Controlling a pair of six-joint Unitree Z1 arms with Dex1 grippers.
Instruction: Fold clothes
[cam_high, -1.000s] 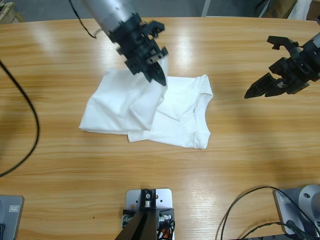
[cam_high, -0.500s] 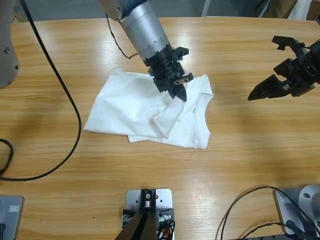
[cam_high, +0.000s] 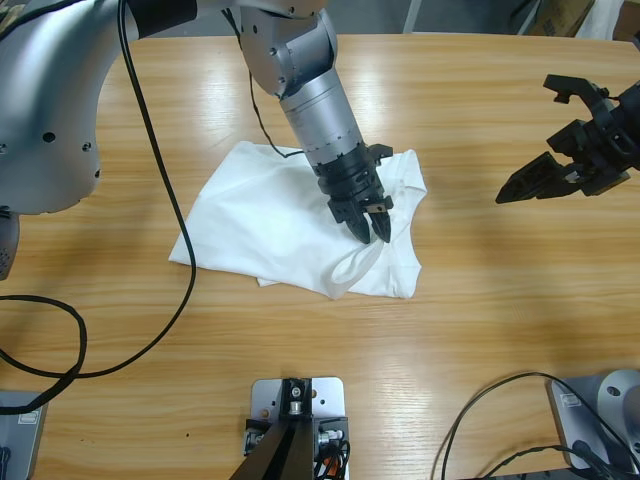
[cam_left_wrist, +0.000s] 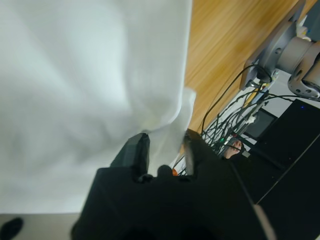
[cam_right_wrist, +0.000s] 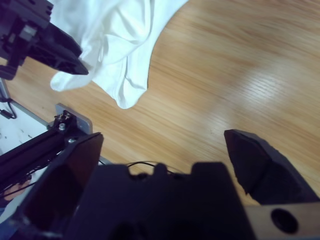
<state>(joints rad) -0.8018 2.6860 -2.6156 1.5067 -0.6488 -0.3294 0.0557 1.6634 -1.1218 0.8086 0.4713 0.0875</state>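
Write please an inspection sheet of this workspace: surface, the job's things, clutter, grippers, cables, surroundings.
Surface: long wooden table, bare wood around the cloth.
Job's things: white T-shirt, partly folded and rumpled, one flap lifted off the table.
Clutter: nothing seen.
Grippers: left gripper shut on a pinch of the T-shirt over its right part; right gripper open, hovering over bare wood to the right, apart from the cloth.
Cables: black cable hanging from the left arm and looping on the table's left; thinner black cables at the bottom right.
Surroundings: left wrist view shows tangled wires and dark equipment beyond the table edge.
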